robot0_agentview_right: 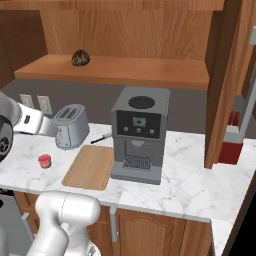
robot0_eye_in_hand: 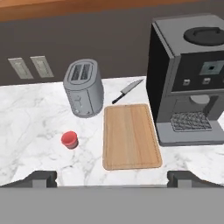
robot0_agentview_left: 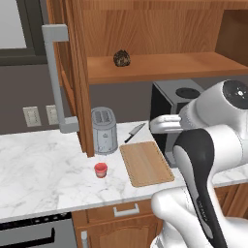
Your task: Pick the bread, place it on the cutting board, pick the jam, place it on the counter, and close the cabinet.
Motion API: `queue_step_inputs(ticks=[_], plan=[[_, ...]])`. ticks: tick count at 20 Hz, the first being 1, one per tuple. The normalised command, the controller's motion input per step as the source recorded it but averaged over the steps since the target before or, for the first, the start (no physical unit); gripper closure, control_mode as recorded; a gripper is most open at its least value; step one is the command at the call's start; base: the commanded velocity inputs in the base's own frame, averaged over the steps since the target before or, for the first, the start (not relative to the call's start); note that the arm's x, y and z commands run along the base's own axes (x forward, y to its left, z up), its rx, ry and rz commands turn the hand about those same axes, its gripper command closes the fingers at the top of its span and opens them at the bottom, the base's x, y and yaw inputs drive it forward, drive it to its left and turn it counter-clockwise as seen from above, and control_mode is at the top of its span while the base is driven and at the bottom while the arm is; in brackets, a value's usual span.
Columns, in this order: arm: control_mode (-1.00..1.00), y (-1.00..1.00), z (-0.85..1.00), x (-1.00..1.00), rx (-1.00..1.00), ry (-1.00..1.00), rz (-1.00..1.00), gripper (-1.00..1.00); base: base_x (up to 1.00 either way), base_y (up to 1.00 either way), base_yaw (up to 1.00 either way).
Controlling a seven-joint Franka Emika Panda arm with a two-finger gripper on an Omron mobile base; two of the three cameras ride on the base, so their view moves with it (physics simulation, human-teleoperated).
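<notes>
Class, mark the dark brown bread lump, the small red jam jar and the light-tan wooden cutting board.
Dark brown bread lump (robot0_agentview_left: 122,58): left base view, crust middle.
Small red jam jar (robot0_eye_in_hand: 69,139): hand view, lid.
Light-tan wooden cutting board (robot0_eye_in_hand: 130,135): hand view, bare centre.

The arm is raised and folded, its fingers (robot0_eye_in_hand: 41,178) spread wide apart and holding nothing.
</notes>
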Motion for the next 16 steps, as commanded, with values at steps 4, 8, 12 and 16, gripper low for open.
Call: queue_step_inputs(ticks=[4,8,12,16], plan=[[-1.0,0.0,0.29,-0.09,0.0,-0.14,0.0,-1.0,0.0,0.0,0.0],[-1.0,0.0,0.37,-0.1,0.0,-0.11,0.0,-1.0,0.0,0.0,0.0],[-1.0,0.0,0.41,-0.03,0.0,-0.05,0.0,-1.0,0.0,0.0,0.0],[-1.0,0.0,0.32,0.0,0.0,-0.06,0.0,-1.0,0.0,0.0,0.0]])
